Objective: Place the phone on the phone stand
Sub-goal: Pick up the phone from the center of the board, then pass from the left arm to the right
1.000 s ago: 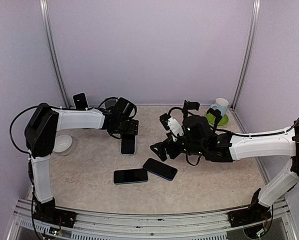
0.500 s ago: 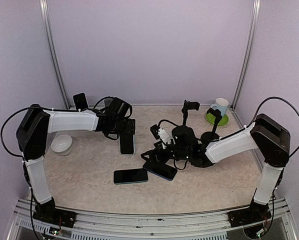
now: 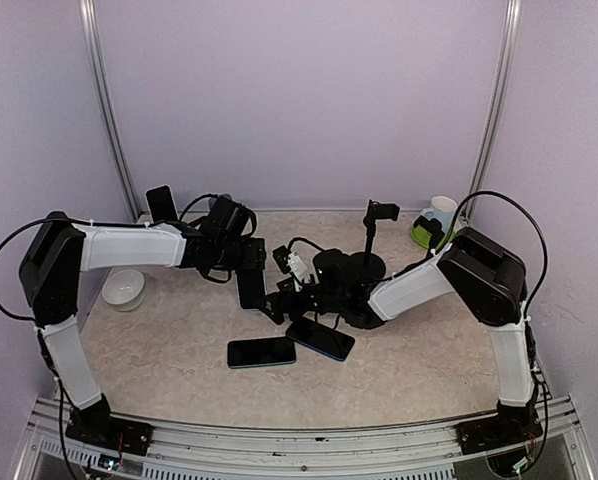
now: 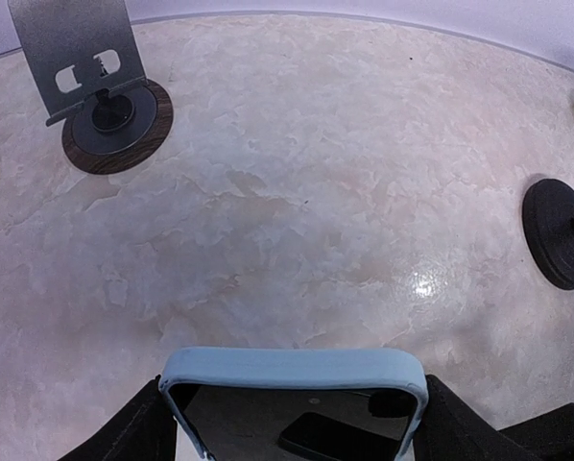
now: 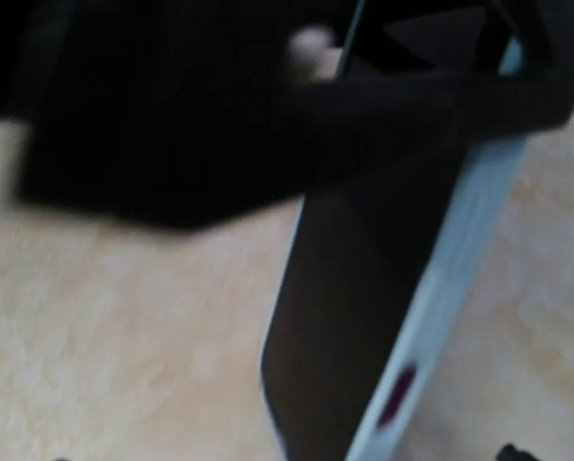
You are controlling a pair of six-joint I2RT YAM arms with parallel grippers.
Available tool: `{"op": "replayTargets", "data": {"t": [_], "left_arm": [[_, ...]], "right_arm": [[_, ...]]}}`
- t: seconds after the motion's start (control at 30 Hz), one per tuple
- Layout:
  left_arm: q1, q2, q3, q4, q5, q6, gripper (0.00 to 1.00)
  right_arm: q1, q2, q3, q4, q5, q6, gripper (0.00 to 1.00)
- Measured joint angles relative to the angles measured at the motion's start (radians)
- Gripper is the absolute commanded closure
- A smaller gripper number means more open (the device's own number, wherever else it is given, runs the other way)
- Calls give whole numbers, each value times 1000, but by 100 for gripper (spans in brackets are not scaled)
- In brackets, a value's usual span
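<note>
In the left tool (image 3: pixel 247 270), a phone (image 4: pixel 297 370) in a pale blue case, clamped across its width, one black finger (image 4: pixel 133 432) against each long side. Screen up, toward the wrist camera. Low over the left middle of the desk (image 3: pixel 159 350), not on any stand; hard to say whether touching the marble top or just off it.

Just to the right of that phone, the right tool (image 3: pixel 277 300), spread wide, with nothing clearly between its fingers. From its own wrist camera, only a blur: the phone's pale blue edge and dark screen close up, under a black shape.

At the back left corner, a grey phone stand (image 4: pixel 81 48) on a round wooden base, well apart from the held phone. Toward the back right, a black stand (image 3: pixel 375 222) with a round black foot.

Flat on the desk nearer the arm bases, two more phones: a black one (image 3: pixel 262 352) and, just beside it to the right, a dark one with a blue rim (image 3: pixel 320 339).

By the left arm, a white bowl (image 3: pixel 124 288). At the far right corner, a mug (image 3: pixel 441 211) on a green plate (image 3: pixel 427 240).
</note>
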Motion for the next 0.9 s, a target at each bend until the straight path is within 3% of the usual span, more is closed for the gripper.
{"op": "replayTargets", "data": {"t": [0.6, 0.9], "left_arm": [[0, -85, -78, 31, 26, -38, 42], [0, -138, -87, 31, 31, -51, 41]], "right_arm": [[-31, 182, 210, -2, -85, 23, 26], [-35, 211, 264, 8, -210, 26, 77]]}}
